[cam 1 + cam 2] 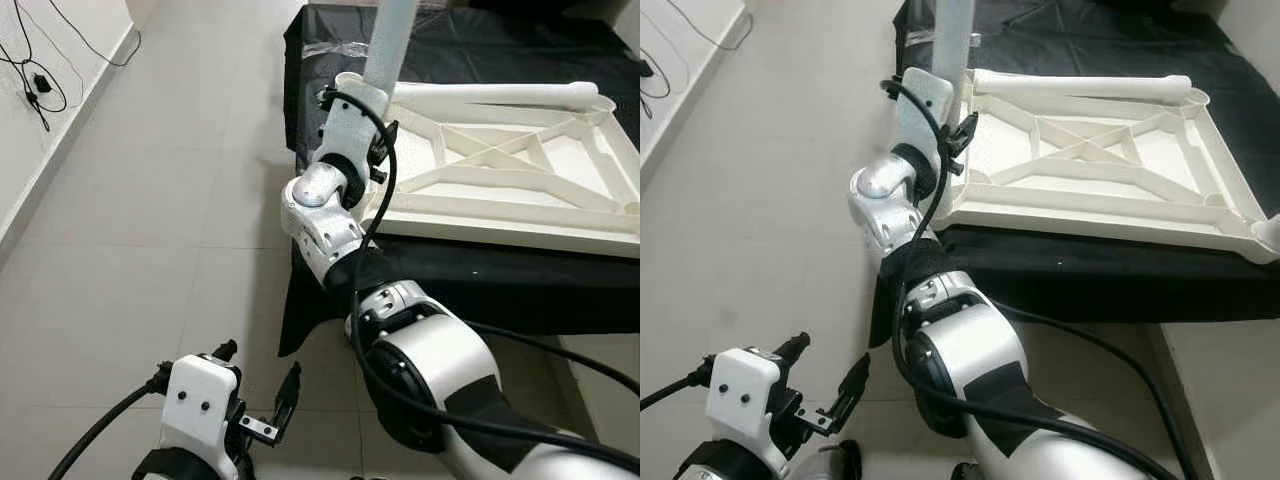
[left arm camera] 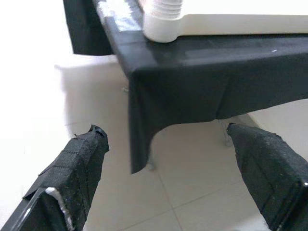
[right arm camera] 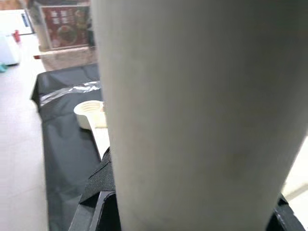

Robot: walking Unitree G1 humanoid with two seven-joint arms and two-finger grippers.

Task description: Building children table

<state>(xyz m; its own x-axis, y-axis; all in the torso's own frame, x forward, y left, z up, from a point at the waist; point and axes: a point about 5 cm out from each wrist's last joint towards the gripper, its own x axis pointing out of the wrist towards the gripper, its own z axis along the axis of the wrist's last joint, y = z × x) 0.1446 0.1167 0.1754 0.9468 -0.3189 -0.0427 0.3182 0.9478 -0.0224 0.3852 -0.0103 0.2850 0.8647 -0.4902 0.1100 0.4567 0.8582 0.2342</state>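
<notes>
The upturned cream plastic children's table panel (image 1: 500, 170), ribbed underneath, lies on a black-draped tabletop (image 1: 470, 285). A pale cylindrical table leg (image 1: 390, 40) stands upright at its near left corner socket, the right end effector (image 1: 352, 105) clamped on it. Another cream leg (image 1: 490, 95) lies along the panel's far edge. The left end effector (image 1: 262, 385) is held at about tabletop height beside the table, fingers (image 2: 79, 168) apart.

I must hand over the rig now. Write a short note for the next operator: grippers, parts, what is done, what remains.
Right gripper: shut on a white table leg, held upright over the near-left corner of the upturned tabletop.
Left gripper: open, idle, at about tabletop height.
A second leg lies along the tabletop's far edge, all on the black-covered platform.
Done: leg brought to its corner. Whether it is seated, I cannot tell.
Left: fasten it; fit the others.
</notes>
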